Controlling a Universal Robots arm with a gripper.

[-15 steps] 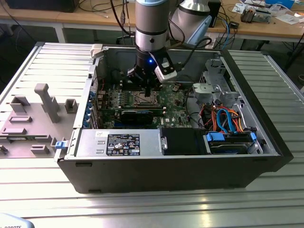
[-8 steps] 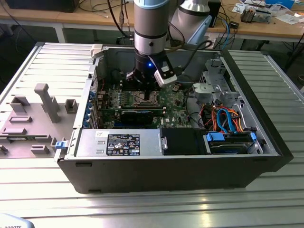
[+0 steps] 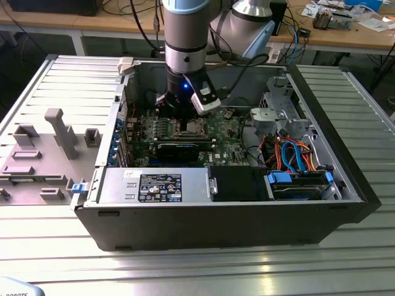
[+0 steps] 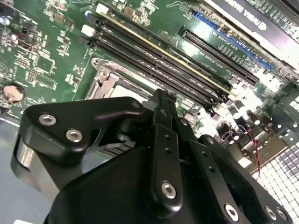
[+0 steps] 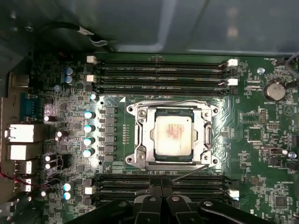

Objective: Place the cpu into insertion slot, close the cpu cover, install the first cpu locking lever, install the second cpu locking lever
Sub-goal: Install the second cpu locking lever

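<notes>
The gripper (image 5: 161,198) is seen poised low over the green motherboard (image 5: 252,154) inside the open computer case (image 3: 345,185), which rests on the ribbed metal worktop (image 3: 185,271). In the first wrist view its black fingers (image 5: 154,205) are drawn together with no gap visible between them, and nothing is held there; the gripper is judged clenched and empty. In the second wrist view the same closed fingertips are seen pointing down towards the metal frame of the socket (image 4: 105,81).

Just ahead of the fingertips the cpu (image 5: 173,135) is seen lying flat in the insertion slot (image 5: 150,156), its pale metal top showing through the window of the cpu cover (image 5: 140,135). The cover appears to be lying flat over the chip and not raised, so the first two steps are judged done. A thin wire lever (image 5: 187,173) is seen lying along the side of the socket nearest the gripper, between the socket and the memory slots (image 5: 159,184) beneath the fingertips. Whether it is already hooked under its catch cannot be told.

The step in hand is therefore judged to be the installing of a locking lever. For that, the closed fingertips would have to be brought onto the lever's free end, and the lever pressed down and sideways under its catch, with care taken that the neighbouring memory slots are not struck.
</notes>
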